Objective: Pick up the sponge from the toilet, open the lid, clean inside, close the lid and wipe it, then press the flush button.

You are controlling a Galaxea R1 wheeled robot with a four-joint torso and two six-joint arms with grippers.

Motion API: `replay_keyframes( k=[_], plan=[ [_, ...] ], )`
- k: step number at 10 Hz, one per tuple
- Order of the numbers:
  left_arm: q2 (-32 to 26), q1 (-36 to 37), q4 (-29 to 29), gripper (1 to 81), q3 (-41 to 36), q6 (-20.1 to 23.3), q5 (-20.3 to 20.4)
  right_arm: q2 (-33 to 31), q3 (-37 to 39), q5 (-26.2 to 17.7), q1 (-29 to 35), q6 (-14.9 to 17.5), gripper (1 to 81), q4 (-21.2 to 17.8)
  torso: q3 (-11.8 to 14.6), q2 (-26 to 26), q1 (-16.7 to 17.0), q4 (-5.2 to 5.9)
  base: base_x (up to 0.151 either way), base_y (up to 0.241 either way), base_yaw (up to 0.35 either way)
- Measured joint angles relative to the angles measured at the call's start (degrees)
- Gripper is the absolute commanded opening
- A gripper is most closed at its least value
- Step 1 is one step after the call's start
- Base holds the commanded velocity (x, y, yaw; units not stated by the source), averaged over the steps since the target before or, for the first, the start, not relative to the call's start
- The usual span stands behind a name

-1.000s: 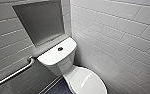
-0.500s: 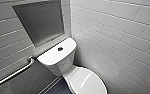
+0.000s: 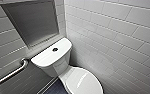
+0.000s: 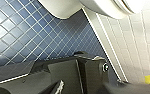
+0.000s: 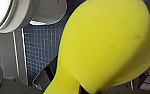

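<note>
The white toilet (image 3: 66,67) stands in the corner with its lid (image 3: 84,81) down over the bowl. The dark round flush button (image 3: 55,49) sits in the middle of the flat tank top. The yellow sponge (image 5: 108,45) looms large in the right wrist view, pinched narrow at one end where my right gripper (image 5: 77,88) is shut on it. It hangs low beside the bowl's underside (image 5: 16,15), above the blue floor tiles. My left gripper is shut and holds nothing, low near the bowl's base (image 4: 101,7). A yellow corner of the sponge (image 4: 149,78) shows in the left wrist view.
A grey recessed niche (image 3: 31,21) is set in the wall above the tank. A metal grab bar (image 3: 9,73) runs along the left wall. White tiled walls (image 3: 116,37) close in behind and to the right of the toilet. The floor (image 4: 21,32) has small blue tiles.
</note>
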State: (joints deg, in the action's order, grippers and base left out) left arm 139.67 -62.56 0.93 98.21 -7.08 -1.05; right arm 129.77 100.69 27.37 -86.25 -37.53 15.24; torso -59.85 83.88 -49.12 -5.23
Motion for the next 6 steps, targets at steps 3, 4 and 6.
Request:
replay_keyframes(
  k=[3,4,6],
  plan=[
    [1.2,2.9,0.0,81.1,0.0,-1.8,-0.4,1.8,0.3,0.8,-0.9,0.0,1.0,1.1,-1.8,0.0,0.0,-0.02,0.000,0.000,0.000],
    [1.9,4.5,0.1,81.1,0.0,-2.1,-0.2,2.0,0.3,1.0,-1.0,0.0,1.0,1.2,-3.5,0.0,0.0,-0.02,0.000,0.000,0.000],
    [3.2,6.8,0.4,81.1,0.0,-4.8,-0.2,2.1,0.6,1.5,-0.7,0.0,1.0,1.2,-5.0,0.0,0.0,-0.02,0.000,0.000,0.000]
  ],
)
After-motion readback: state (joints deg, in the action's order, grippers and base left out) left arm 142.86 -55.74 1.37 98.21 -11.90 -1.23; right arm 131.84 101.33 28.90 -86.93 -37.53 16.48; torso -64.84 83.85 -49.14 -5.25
